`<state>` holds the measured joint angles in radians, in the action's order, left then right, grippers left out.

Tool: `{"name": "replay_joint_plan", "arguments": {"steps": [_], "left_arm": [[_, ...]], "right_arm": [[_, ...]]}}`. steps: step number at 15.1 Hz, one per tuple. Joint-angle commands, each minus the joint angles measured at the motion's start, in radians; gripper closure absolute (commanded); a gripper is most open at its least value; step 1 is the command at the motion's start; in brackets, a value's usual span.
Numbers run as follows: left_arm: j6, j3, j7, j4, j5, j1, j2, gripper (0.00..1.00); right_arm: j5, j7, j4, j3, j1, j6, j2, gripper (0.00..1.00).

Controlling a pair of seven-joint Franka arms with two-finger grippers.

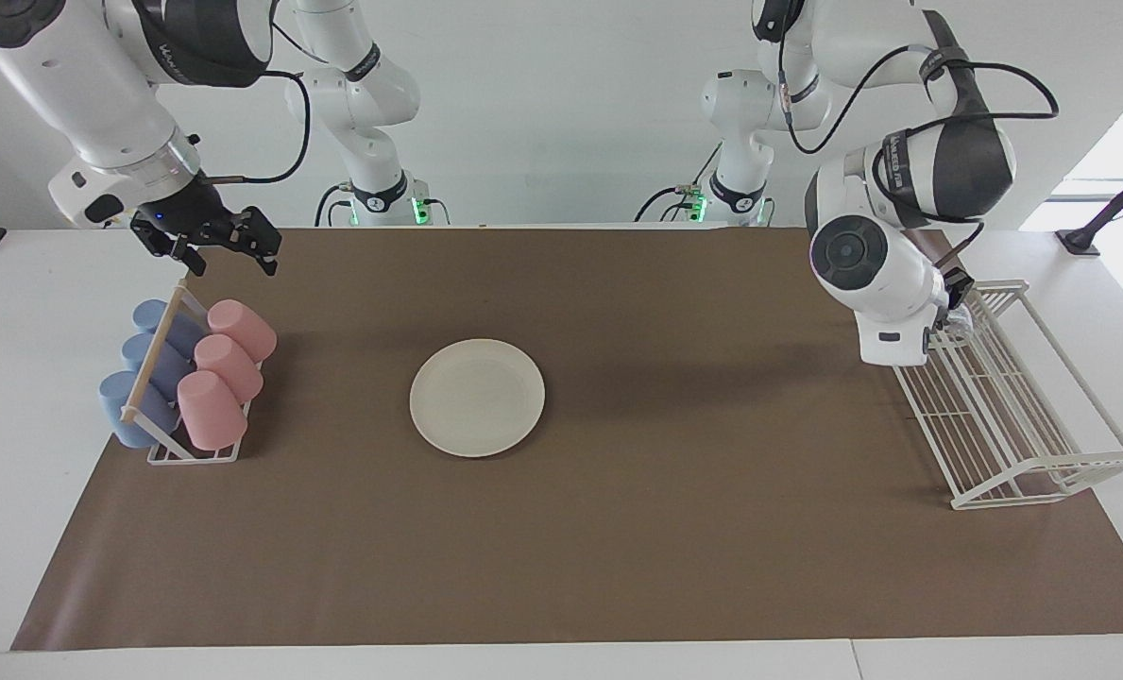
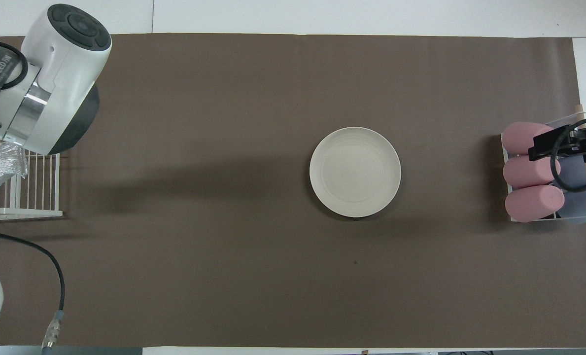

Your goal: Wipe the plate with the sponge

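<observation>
The round cream plate (image 1: 477,398) (image 2: 355,172) lies bare on the brown mat, about mid-table. My left gripper (image 1: 951,314) hangs over the white wire rack (image 1: 1005,406) at the left arm's end, mostly hidden under its own wrist. It is shut on the sponge (image 2: 8,165), a crinkly silver pad that dangles below the wrist above the rack's bars. My right gripper (image 1: 230,253) (image 2: 568,144) waits open and empty over the cup rack at the right arm's end, well away from the plate.
A small rack (image 1: 193,451) at the right arm's end holds pink cups (image 1: 226,364) and blue cups (image 1: 145,373) lying on their sides. The wire rack (image 2: 21,199) stands at the mat's edge. A black cable (image 2: 51,266) loops in near the left arm's base.
</observation>
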<state>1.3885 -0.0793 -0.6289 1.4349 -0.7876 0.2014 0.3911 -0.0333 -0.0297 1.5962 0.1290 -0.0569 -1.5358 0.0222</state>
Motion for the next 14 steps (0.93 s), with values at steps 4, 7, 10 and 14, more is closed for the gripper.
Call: {"name": "replay_joint_plan", "arguments": {"steps": [4, 7, 10, 14], "left_arm": [[0.102, 0.004, 0.000, -0.051, -0.125, -0.057, 0.104, 1.00], [0.136, 0.004, -0.003, -0.044, -0.131, -0.074, 0.104, 1.00], [0.150, 0.004, -0.006, -0.039, -0.113, -0.073, 0.104, 1.00], [0.190, 0.004, -0.005, 0.009, -0.113, -0.086, 0.094, 1.00]], "right_arm": [[0.006, -0.022, 0.015, 0.000, 0.000, -0.029, -0.016, 0.00], [0.012, -0.033, 0.015, -0.015, 0.000, -0.026, -0.018, 0.00], [0.009, -0.032, 0.015, -0.017, 0.002, -0.029, -0.018, 0.00], [0.009, -0.026, 0.016, -0.019, 0.000, -0.026, -0.021, 0.00]]}}
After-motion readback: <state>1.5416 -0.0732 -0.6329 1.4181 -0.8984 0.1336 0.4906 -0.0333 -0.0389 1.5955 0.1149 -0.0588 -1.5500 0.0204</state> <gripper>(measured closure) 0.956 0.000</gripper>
